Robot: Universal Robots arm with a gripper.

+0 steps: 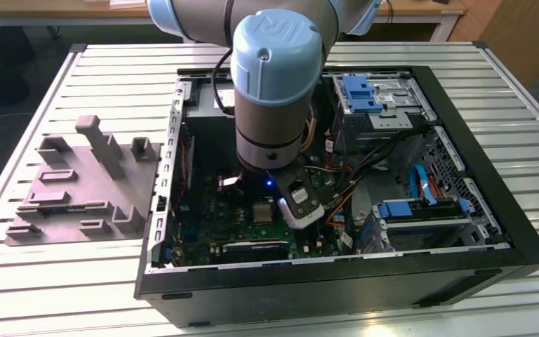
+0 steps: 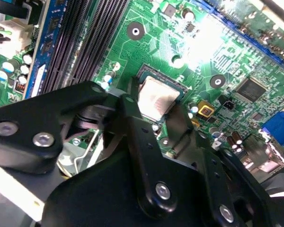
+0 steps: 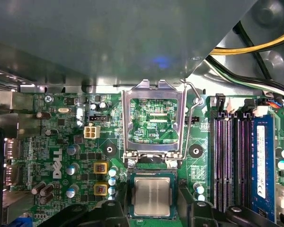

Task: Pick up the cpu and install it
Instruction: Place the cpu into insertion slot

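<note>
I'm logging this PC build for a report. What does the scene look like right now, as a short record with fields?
cpu: lying flat at the socket on the green motherboard, metal top up
socket load plate: swung open, off the cpu
gripper: down at the cpu, inside the case
memory module: blue, seated beside empty slots
computer case: side open, lying on the slatted table
grey fixture tray: beside the case, at the exterior view's left

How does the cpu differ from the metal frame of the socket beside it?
The cpu is a solid silvery plate; the socket frame is hollow, the board showing through. The cpu lies in the socket; the frame is swung open off it. Both are squarish metal.
</note>
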